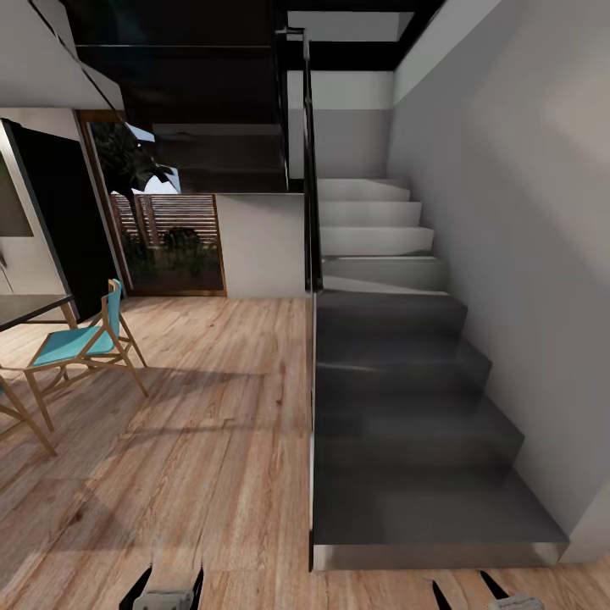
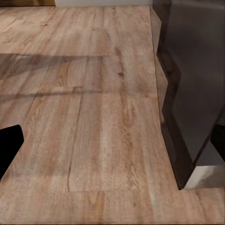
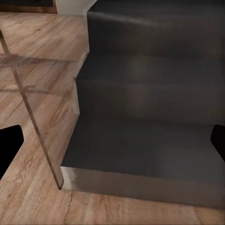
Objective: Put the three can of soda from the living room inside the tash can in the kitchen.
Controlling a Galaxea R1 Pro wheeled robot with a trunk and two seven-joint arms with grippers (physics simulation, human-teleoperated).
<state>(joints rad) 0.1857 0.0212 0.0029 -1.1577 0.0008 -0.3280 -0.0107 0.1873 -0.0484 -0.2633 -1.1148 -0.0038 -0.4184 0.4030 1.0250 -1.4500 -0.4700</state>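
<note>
The three can of soda and the tash can are out of view. My left gripper (image 1: 169, 590) and right gripper (image 1: 489, 593) just peek in at the head view's lower edge, low over a pale wood floor (image 1: 195, 440). In the left wrist view, the left gripper (image 2: 112, 145) is open over bare planks, with a black fingertip (image 2: 9, 145) at each side edge of the frame. The right gripper (image 3: 112, 145) is open too, its fingertips (image 3: 9, 150) far apart, facing the lowest dark step (image 3: 145, 150). Nothing is between either pair of fingers.
A dark grey staircase (image 1: 407, 424) rises straight ahead and to the right, with a glass balustrade (image 1: 312, 212) along its left side. A blue-seated wooden chair (image 1: 80, 343) and a dark table (image 1: 25, 307) stand at left. A wood-framed glass door (image 1: 169, 237) lies beyond.
</note>
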